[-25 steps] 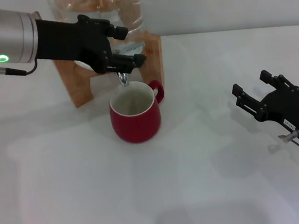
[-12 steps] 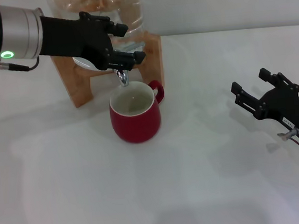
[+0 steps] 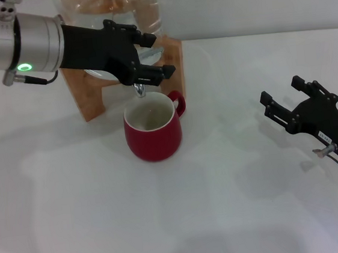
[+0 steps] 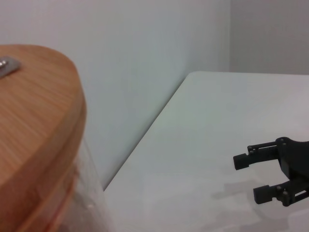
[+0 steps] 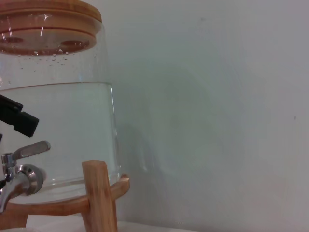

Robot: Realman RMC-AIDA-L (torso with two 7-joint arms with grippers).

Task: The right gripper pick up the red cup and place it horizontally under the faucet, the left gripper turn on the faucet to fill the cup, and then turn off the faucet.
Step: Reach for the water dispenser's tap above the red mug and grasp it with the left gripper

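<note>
red cup (image 3: 152,131) stands upright on the tabletop (image 3: 225,205), right under the faucet (image 3: 139,91) spout, handle pointing away toward the right, nothing gripping it. so placement looks done; we're at the faucet step. left tool (image 3: 152,57) is up against the tap, fingers spread either side of the lever area, not visibly clamped on anything; no stream visible from the spout and can't tell if there's water in the cup. in the right wrist view the lever (image 5: 30,150) sticks out level from the tap body, one black fingertip (image 5: 19,121) just above it, apart. next move, i'd say: get a finger onto that lever and push it over, without knocking the cup. right tool (image 3: 291,101) is parked well off to the right, above the tabletop, fingers apart, empty. around it: glass jar (image 5: 63,125) mostly full, bamboo lid (image 5: 48,14), wooden stand (image 3: 87,99). stand legs crowd the left arm's approach; otherwise nothing blocks.
</note>
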